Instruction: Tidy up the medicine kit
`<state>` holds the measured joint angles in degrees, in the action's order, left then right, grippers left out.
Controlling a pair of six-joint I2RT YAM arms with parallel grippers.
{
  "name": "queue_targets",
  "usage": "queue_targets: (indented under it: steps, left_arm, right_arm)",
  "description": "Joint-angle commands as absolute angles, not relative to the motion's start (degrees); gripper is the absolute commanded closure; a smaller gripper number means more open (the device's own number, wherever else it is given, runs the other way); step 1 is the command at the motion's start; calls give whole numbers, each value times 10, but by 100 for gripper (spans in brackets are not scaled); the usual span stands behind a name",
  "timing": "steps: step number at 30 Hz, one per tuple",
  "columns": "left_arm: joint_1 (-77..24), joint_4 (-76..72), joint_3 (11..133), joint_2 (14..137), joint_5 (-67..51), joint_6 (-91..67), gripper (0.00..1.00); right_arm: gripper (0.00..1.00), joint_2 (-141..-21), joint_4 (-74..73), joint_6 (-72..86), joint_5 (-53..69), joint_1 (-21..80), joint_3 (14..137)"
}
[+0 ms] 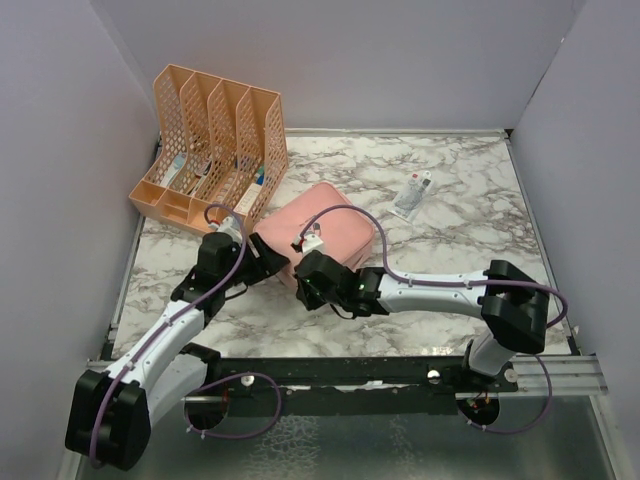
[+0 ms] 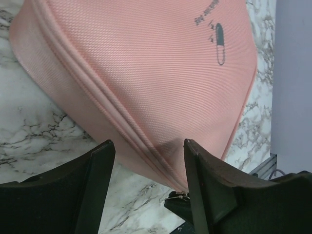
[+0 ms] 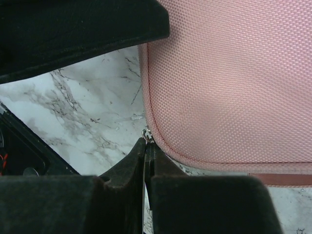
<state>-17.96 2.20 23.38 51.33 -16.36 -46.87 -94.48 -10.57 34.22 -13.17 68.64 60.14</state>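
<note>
From the near edge of the bench (image 1: 470, 230), the two arms reach inward and meet at the lower-left corner of the medicine kit (image 1: 325, 228). The right fingers (image 3: 142, 155) are pressed together, and the small metal zip pull (image 3: 146, 133) sits pinched right at their tips, against the kit's rounded corner. Just to the left of them, the left fingers (image 1: 272, 264) stand apart. In the left wrist view they straddle that same corner of the kit, one on each side, with the zip seam running down between them. I cannot tell whether either finger actually touches the fabric.

The kit lies flat on the marble bench near the centre of the top view, closed, with its lid up. The pill logo (image 2: 220, 44) shows at the upper right of the left wrist view.

Beyond the kit, toward the upper right of the top view, a small clear packet lies on the bench, well apart from it. In the upper left stands an orange perforated file rack (image 1: 215, 140), near the kit's far-left side, with a few items tucked in its slots.
</note>
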Motion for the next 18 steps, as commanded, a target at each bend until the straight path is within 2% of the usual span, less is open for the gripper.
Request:
queue_targets:
  steps: [1, 6, 15, 18]
  left_arm:
    - [-176, -58, 225, 521, -204, -497, 44]
    - [-176, -46, 216, 529, -181, -506, 62]
    - [-176, -44, 210, 541, -170, -508, 70]
    - [-176, -33, 208, 548, -154, -513, 77]
  right_arm:
    - [99, -946, -54, 349, -101, 689, 617]
    - [99, -945, -59, 355, -101, 689, 610]
    - [99, -935, -62, 371, -91, 689, 582]
    - [99, -933, -65, 376, -93, 689, 580]
